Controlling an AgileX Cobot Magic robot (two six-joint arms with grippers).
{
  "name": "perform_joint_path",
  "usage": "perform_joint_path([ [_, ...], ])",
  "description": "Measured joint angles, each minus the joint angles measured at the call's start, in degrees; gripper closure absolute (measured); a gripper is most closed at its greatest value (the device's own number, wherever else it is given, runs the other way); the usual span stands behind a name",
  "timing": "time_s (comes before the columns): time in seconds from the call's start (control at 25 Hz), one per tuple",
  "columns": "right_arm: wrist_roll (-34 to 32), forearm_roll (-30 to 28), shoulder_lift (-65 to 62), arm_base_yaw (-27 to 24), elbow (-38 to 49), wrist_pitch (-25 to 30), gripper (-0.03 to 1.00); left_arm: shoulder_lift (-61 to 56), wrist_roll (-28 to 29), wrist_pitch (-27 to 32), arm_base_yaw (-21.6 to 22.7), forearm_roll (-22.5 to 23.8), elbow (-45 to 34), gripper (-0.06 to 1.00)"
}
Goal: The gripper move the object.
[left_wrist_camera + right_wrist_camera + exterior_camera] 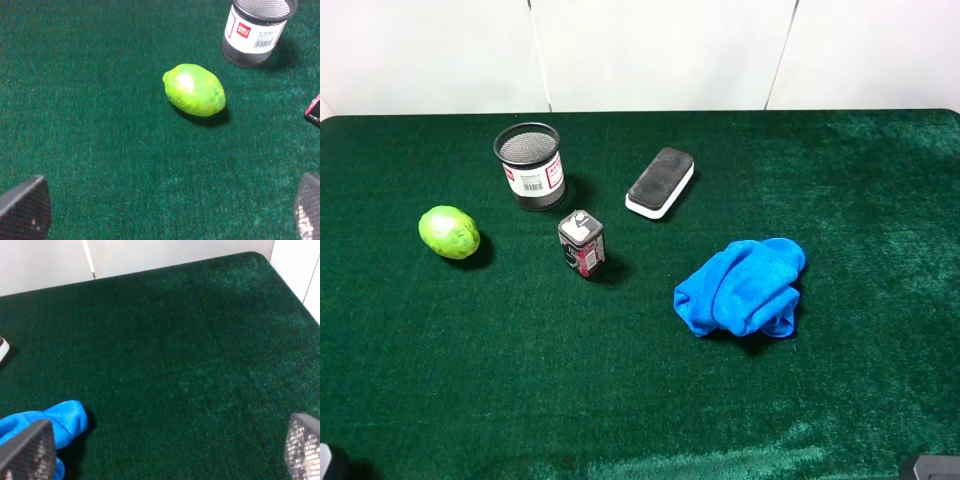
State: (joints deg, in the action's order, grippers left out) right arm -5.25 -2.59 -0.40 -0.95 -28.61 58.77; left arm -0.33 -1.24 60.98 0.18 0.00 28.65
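Left wrist: left hand point(167, 215) wide before lime point(195, 90); right hand point(162, 455) wide, felt point(200, 365) open to edge point(175, 267)

You have the left gripper point(166, 210) with its dark textured fingers point(25, 210) spread wide, gripping nothing. Right gripper point(164, 449): grey dimpled fingers point(26, 450) likewise spread, unloaded.

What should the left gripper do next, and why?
Probably ease the left gripper forward and down toward the lime. Its jaws stand wide open and empty, and the lime lies free on the table ahead of them, apart from the mesh cup.
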Motion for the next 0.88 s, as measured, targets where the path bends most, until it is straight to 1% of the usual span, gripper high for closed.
perform_joint_path([
  [0.88, 0.0, 0.0, 0.0, 0.0, 0.0, 0.0, 0.27, 0.0, 0.0, 0.0, 0.0, 0.0, 0.0, -0.05],
])
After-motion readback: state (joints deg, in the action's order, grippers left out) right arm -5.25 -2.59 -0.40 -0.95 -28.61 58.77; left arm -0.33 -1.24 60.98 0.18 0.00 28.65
